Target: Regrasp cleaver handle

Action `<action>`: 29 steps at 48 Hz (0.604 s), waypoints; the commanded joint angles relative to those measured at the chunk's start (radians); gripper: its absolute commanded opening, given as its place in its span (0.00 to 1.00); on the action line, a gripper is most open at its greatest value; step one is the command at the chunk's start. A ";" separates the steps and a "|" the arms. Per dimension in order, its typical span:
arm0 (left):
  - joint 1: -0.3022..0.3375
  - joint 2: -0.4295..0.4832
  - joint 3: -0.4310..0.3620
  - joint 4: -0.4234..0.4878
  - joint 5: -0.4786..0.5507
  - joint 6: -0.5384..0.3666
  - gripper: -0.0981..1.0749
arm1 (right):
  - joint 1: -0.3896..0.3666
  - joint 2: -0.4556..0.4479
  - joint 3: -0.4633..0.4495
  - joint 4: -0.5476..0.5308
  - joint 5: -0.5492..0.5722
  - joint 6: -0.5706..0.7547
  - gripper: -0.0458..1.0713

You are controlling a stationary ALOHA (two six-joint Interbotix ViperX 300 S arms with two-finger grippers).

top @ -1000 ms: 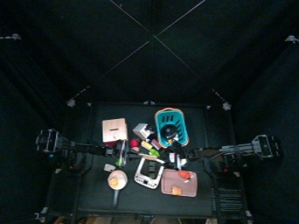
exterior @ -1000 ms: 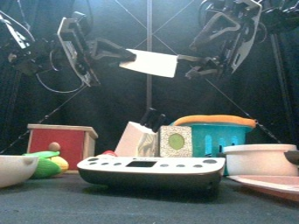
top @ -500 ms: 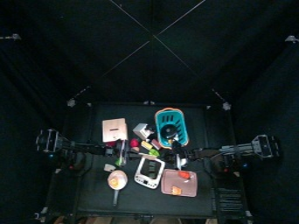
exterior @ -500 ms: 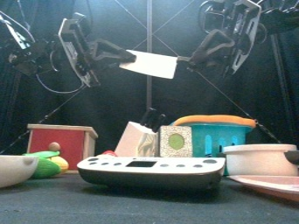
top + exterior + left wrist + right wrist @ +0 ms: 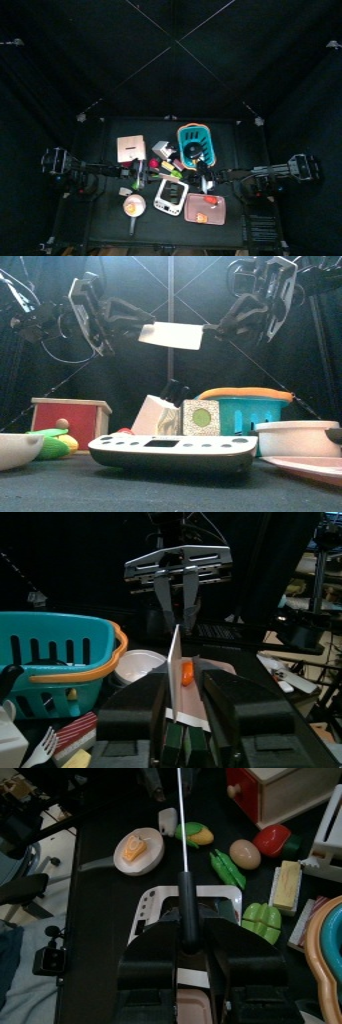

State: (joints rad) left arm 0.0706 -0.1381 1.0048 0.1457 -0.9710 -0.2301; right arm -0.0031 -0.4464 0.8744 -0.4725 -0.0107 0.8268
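Cleaver (image 5: 171, 335) — hanging high above the worktop (image 5: 80, 488), blade flat-on to the front view, between the two arms.

Handle (image 5: 189, 896) — sitting between the right pincer's (image 5: 225, 328) jaws, which are pinching it; the blade is running edge-on away from the right wrist camera.

Left pincer (image 5: 134, 329) — standing at the blade's other end; in the left wrist view its jaws are lying spread on either side of the thin blade edge (image 5: 175, 672), with a sliver of gap showing on each side.

Below, on the worktop: scale (image 5: 171, 451), teal basket (image 5: 246, 408), red box (image 5: 72, 416), white pot (image 5: 297, 438), frying pan (image 5: 30, 446), pink tray (image 5: 314, 468) — all sitting well under the cleaver.
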 commanded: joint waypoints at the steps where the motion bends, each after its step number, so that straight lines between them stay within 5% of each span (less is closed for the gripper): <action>1: 0.000 -0.006 -0.009 -0.020 -0.009 0.000 0.74 | -0.005 -0.017 -0.008 0.003 -0.003 -0.003 0.45; 17: 0.009 -0.009 0.000 -0.103 -0.011 0.003 0.78 | -0.006 -0.017 -0.009 0.026 0.035 0.000 0.45; 29: 0.110 -0.054 0.035 -0.268 -0.009 0.003 0.78 | -0.028 -0.018 -0.078 0.126 0.245 -0.009 0.45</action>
State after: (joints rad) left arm 0.1365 -0.1718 1.0477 -0.0614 -0.9710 -0.2286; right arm -0.0199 -0.4464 0.8514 -0.3543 0.1657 0.8207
